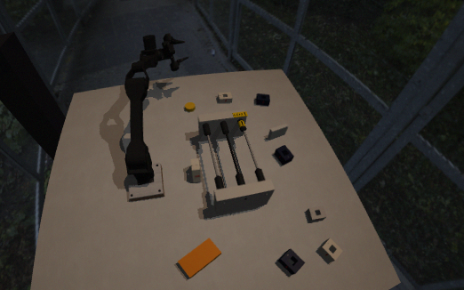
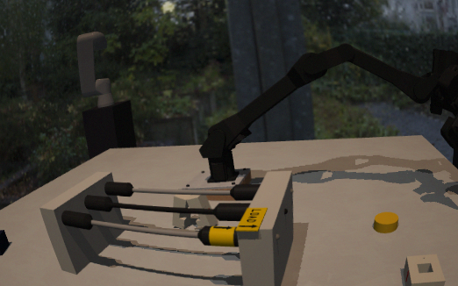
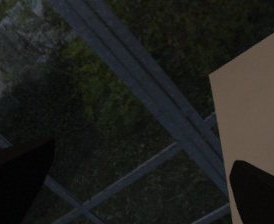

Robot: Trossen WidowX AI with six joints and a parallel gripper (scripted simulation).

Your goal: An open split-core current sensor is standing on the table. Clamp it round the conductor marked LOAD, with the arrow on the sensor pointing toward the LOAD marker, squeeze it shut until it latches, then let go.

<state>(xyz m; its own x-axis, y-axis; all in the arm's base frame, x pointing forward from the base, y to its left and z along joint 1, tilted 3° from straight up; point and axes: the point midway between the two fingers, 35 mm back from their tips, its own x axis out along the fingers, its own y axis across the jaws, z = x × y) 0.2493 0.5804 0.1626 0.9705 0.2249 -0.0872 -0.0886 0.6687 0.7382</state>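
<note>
An outdoor test bench, caged in by a metal lattice frame

You're looking at a plain tan table set outside at dusk: grey steel beams cross around it, with dark foliage and a paved path beyond, and a pale house front far off.

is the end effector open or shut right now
Open. The black end effector hangs past the table's far edge, its two pointed fingers spread apart with nothing between them.
</note>
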